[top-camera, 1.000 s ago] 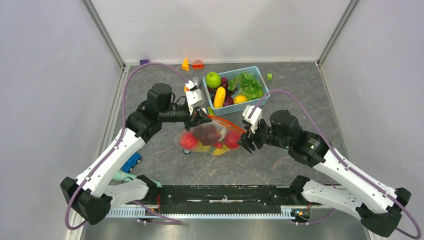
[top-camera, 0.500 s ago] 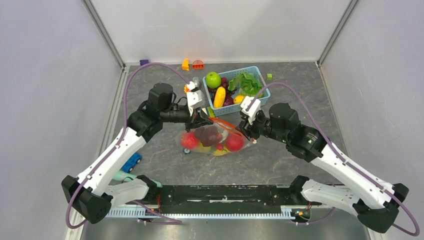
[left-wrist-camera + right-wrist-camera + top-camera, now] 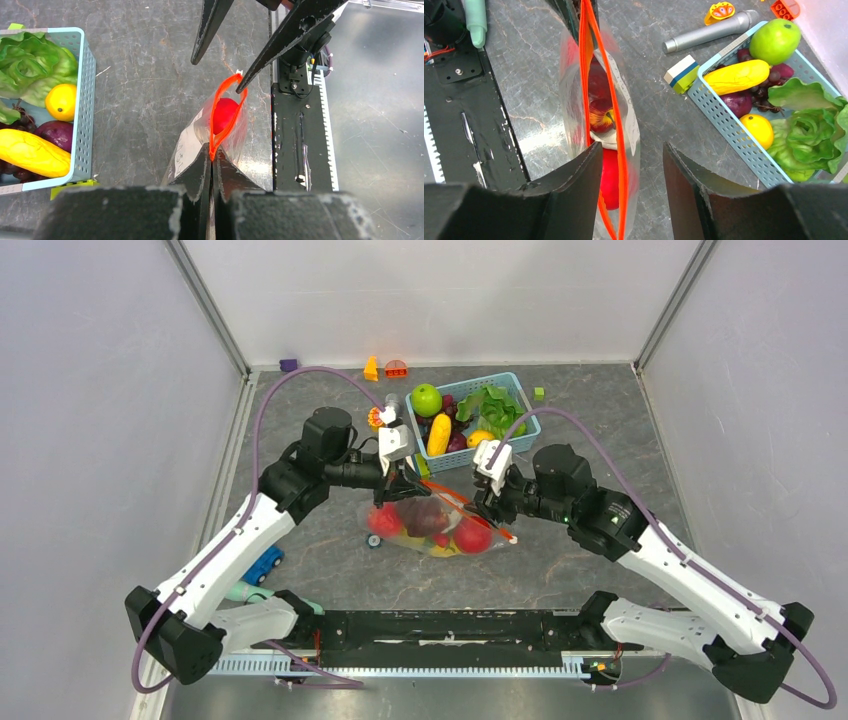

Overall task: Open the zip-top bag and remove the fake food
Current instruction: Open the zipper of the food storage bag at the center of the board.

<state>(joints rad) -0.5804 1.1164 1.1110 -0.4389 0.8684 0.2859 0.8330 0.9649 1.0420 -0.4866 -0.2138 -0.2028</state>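
The clear zip-top bag (image 3: 432, 525) hangs from my left gripper between both arms, its orange zip strip (image 3: 227, 107) parted into a narrow loop. Fake food shows through it: red fruits (image 3: 472, 536), a maroon piece (image 3: 425, 512) and yellow bits. My left gripper (image 3: 400, 480) is shut on the near end of the strip (image 3: 211, 152). My right gripper (image 3: 631, 147) stands open at the far end of the bag's mouth. One orange lip (image 3: 621, 190) runs between its fingers, and a red fruit (image 3: 610, 175) sits just below. Nothing is clamped there.
A light-blue basket (image 3: 520, 405) behind the bag holds a green apple (image 3: 426, 399), lettuce (image 3: 495, 410) and other produce. A grey cylinder (image 3: 709, 32) and a small block (image 3: 681, 74) lie by it. A blue toy car (image 3: 263, 563) sits left; the black rail (image 3: 450, 628) runs along the front.
My right gripper has shifted slightly at the bag's mouth, and its jaws have narrowed somewhat. The left gripper keeps its hold and has shifted slightly.
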